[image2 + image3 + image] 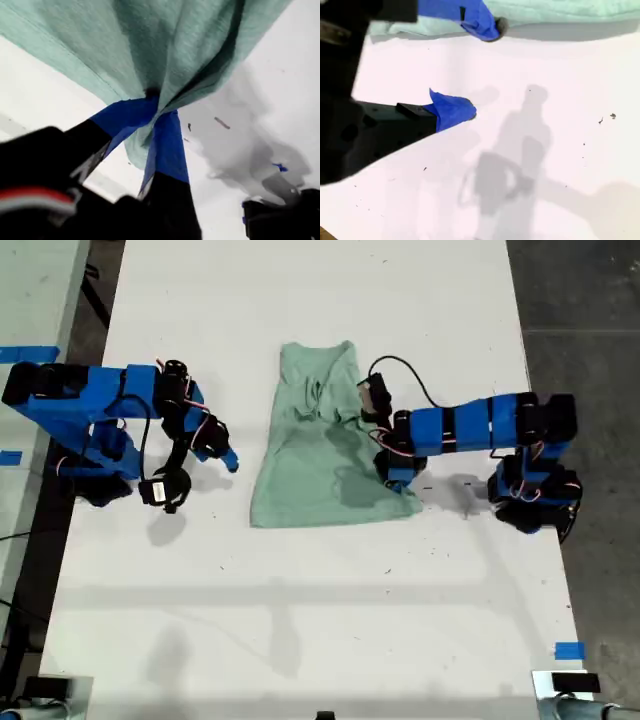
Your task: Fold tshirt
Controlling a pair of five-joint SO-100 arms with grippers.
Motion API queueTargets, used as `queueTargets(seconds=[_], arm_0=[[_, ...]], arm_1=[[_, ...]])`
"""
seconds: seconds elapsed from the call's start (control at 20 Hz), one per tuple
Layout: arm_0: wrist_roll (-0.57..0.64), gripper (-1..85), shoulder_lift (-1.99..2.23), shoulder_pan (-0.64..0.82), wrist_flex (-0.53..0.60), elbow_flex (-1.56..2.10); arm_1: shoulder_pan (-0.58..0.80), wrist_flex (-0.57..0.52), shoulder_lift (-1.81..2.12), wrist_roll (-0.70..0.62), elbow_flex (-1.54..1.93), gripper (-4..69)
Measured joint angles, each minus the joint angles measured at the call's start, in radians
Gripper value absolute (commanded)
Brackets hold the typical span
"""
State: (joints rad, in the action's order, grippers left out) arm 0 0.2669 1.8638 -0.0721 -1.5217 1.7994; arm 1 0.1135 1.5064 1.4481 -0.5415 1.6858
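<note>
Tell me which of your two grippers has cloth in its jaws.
My first gripper, on the arm at the exterior view's right, is pinching the tshirt. My second gripper is open over bare table.

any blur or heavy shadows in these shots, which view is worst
First wrist view is worst: my first gripper, shut on the tshirt, is soft and its body a dark blur. Second wrist view: sharp table crossed by grey arm shadows; my second gripper open, black body underexposed. Exterior view: even light, faint shadows, dark patches on the cloth beside the arm.
</note>
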Motion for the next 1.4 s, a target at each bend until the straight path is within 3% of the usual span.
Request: queueTargets(seconds=[0.1, 0.25, 0.45, 0.75, 0.8, 0.85, 0.9, 0.95, 1.1, 1.4], arm_0=[[0.0, 17.8, 0.017, 0.0, 0.002, 0.017], [0.0, 17.7, 0.018, 0.0, 0.014, 0.018], [0.0, 17.5, 0.018, 0.0, 0.009, 0.018], [0.0, 17.8, 0.018, 0.0, 0.009, 0.023], [0.0, 17.9, 0.018, 0.0, 0.009, 0.023], [0.0, 18.0, 0.018, 0.0, 0.009, 0.023], [0.0, 18.0, 0.018, 0.0, 0.009, 0.023], [0.0, 18.0, 0.018, 0.0, 0.009, 0.023], [0.0, 18.0, 0.018, 0.0, 0.012, 0.023], [0.0, 18.5, 0.018, -0.002, 0.015, 0.023]], arm_1=[[-0.035, 0.081, -0.002, 0.006, -0.115, -1.2], [-0.049, 0.066, -0.018, 0.052, -0.252, -1.2], [-0.049, -0.192, -0.02, 0.15, -0.252, -1.2], [0.014, -0.641, -0.018, 0.212, 0.11, -1.3], [0.031, -0.701, -0.023, 0.218, 0.164, 0.1], [0.044, -0.739, -0.034, 0.219, 0.187, 9.9], [0.055, -0.752, -0.04, 0.219, 0.189, 24.1], [0.058, -0.752, -0.041, 0.216, 0.187, 27.8], [0.058, -0.653, -0.026, 0.201, 0.138, 30.2], [0.051, -0.196, 0.235, 0.152, -0.101, 33.6]])
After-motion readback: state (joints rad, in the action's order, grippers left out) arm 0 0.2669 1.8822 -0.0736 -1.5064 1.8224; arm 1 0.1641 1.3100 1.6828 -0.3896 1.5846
